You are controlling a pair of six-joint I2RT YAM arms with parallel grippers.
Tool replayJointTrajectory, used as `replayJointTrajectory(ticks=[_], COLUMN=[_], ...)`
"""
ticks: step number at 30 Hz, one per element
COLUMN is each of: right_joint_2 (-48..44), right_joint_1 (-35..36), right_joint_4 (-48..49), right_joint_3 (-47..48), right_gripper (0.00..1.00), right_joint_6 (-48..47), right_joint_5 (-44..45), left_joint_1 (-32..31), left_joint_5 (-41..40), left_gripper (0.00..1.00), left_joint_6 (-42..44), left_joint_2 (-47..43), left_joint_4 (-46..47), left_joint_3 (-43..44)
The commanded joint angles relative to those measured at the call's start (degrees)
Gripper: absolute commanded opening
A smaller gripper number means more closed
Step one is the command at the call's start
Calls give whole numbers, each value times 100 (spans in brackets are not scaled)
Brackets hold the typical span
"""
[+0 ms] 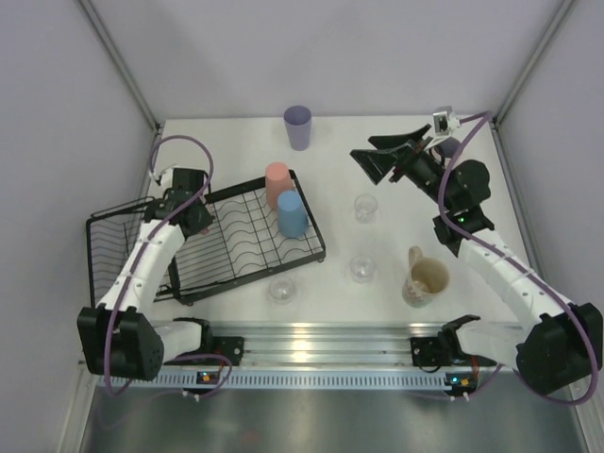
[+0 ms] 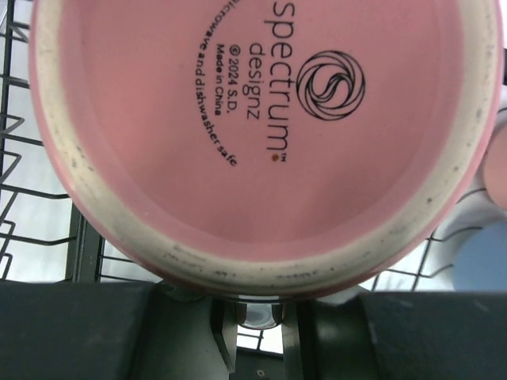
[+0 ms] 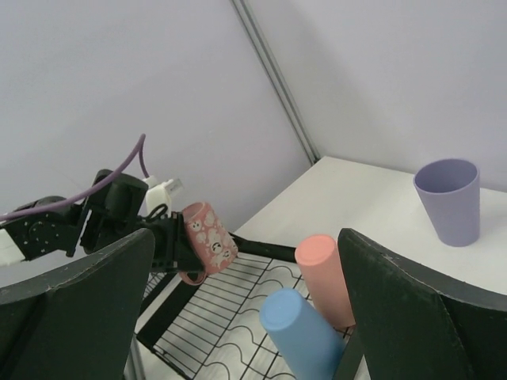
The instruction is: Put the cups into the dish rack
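My left gripper (image 1: 195, 209) is shut on a pink handled mug (image 3: 207, 237) and holds it over the left part of the black dish rack (image 1: 236, 241). In the left wrist view the mug's base (image 2: 261, 119) fills the frame above the gripper (image 2: 257, 309). A salmon cup (image 1: 276, 184) and a blue cup (image 1: 292, 213) stand upside down in the rack's right end. My right gripper (image 1: 382, 160) hovers open and empty, right of the rack. On the table are a lavender cup (image 1: 297, 126), a cream mug (image 1: 425, 280) and three clear glasses (image 1: 366, 208) (image 1: 362, 269) (image 1: 281, 288).
The rack's taller basket section (image 1: 109, 236) juts out at the far left. Grey walls enclose the table on three sides. A metal rail (image 1: 321, 340) with both arm bases runs along the near edge.
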Motion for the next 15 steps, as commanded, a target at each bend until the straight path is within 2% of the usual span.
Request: replayJointTrajectory(ticks=[1,9,15], right_joint_2=[-327,-494,-459], right_joint_1=[-165,-192,-201], right_joint_4=[69,-46,-116], right_joint_3=[-17,-8,89], right_gripper=[99,99,99], right_joint_6=[-127,-214,-258], right_joint_5=[-33,46,72], left_joint_1=[37,81,108], left_joint_5=[-445,-568,-857], left_gripper=[0,0,0], left_joint_6=[-206,-215,-188], left_joint_2=[-259,-66,144], left_joint_4=[1139,1948,2098], left_joint_3=[-119,-761,-770])
